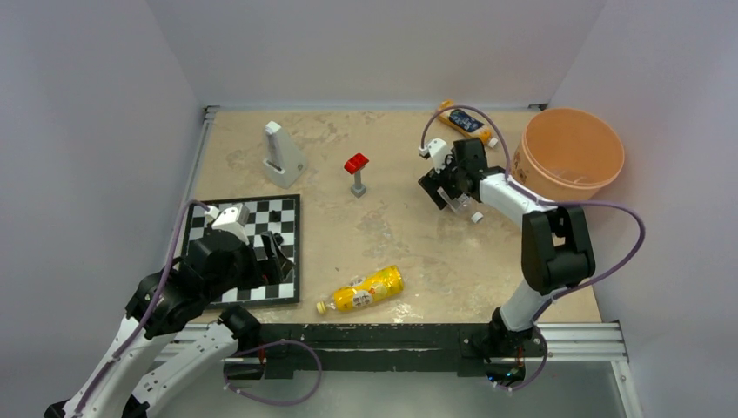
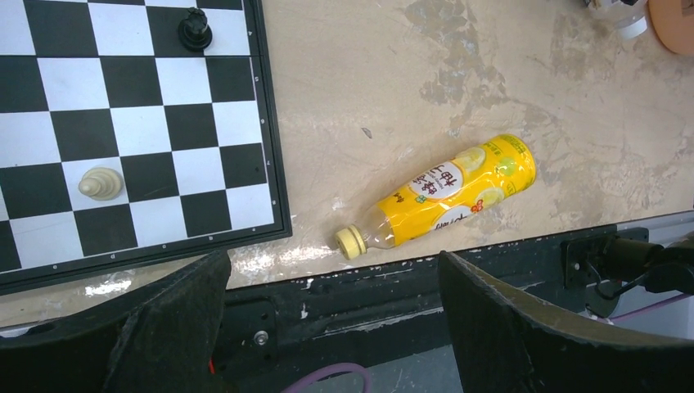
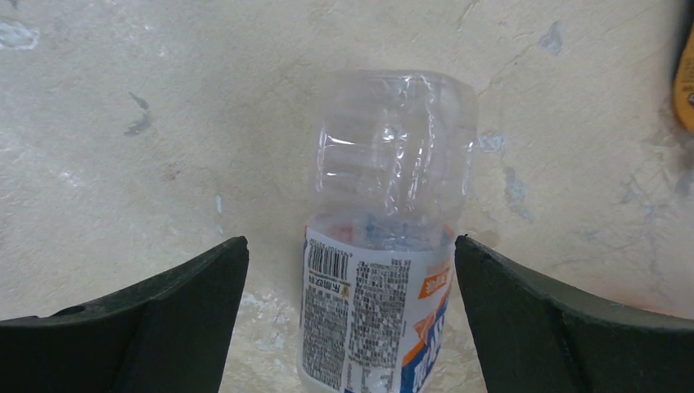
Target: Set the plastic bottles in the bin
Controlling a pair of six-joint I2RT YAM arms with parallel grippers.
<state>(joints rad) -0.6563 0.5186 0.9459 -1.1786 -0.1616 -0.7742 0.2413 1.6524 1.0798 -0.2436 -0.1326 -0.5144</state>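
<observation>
Right hand (image 3: 350, 246): wide, astride clear bottle (image 3: 393, 164) lying on surface (image 3: 123, 123).
Right wrist view alone: bottle's barcode label (image 3: 327, 266).
Top view alone: bin (image 1: 566, 139) whole.
Left hand (image 2: 334, 262): wide.

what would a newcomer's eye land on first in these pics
The big peach-orange bin stands at the far right. A yellow bottle lies on its side near the front edge. The right claw hangs open over a clear bottle near the bin.
</observation>
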